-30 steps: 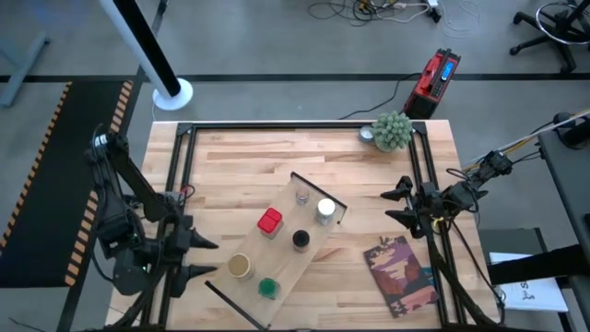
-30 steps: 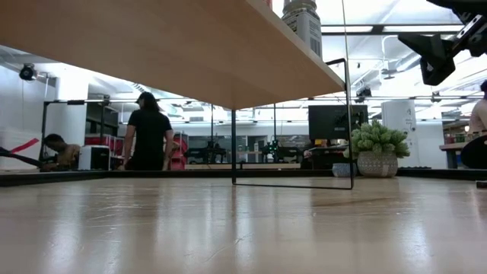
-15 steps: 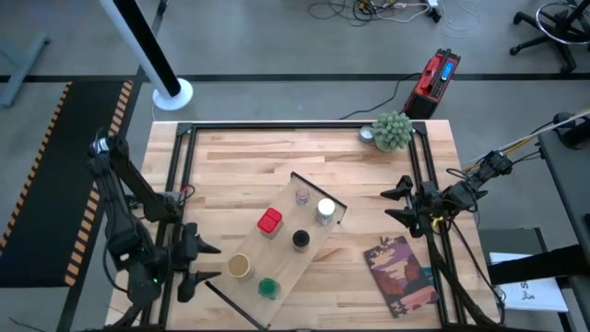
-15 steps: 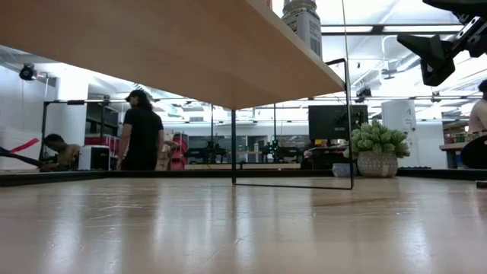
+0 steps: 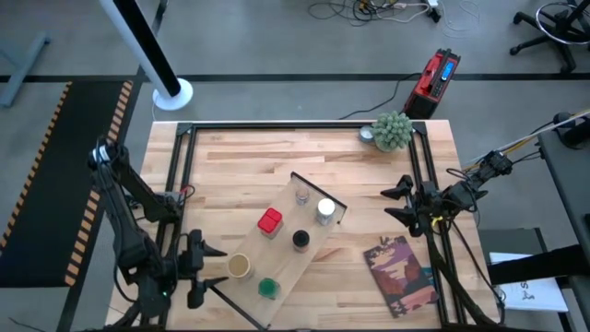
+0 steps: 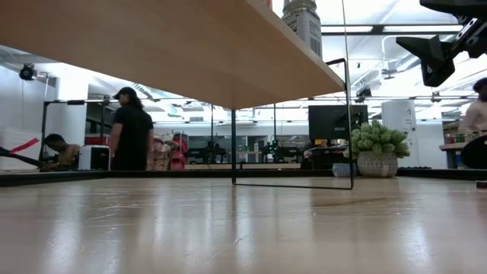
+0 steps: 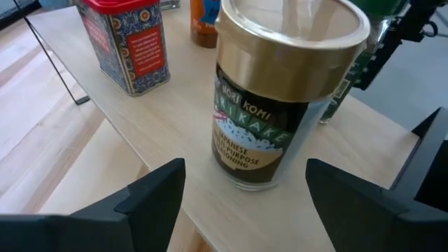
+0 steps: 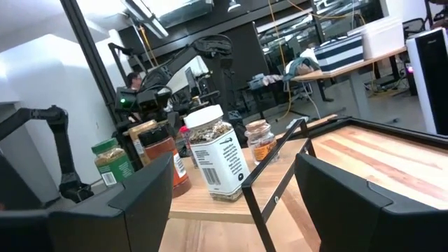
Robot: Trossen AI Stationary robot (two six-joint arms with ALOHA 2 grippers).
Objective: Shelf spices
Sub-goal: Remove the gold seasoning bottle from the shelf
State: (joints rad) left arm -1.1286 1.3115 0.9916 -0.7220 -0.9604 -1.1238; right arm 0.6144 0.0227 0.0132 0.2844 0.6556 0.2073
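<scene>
Bright even overhead light, soft shadows; low view w/ glare on tabletop (image 6: pixel 243 228), foreground blurred.

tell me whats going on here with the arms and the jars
Six spice jars stand on the shelf, a pale board raised at an angle above the table. The left gripper sits open at the shelf's near end, right in front of the tan-topped jar, its fingers either side but not touching it. The right gripper hovers open beside the shelf's other end, near the white-topped jar, holding nothing.
</scene>
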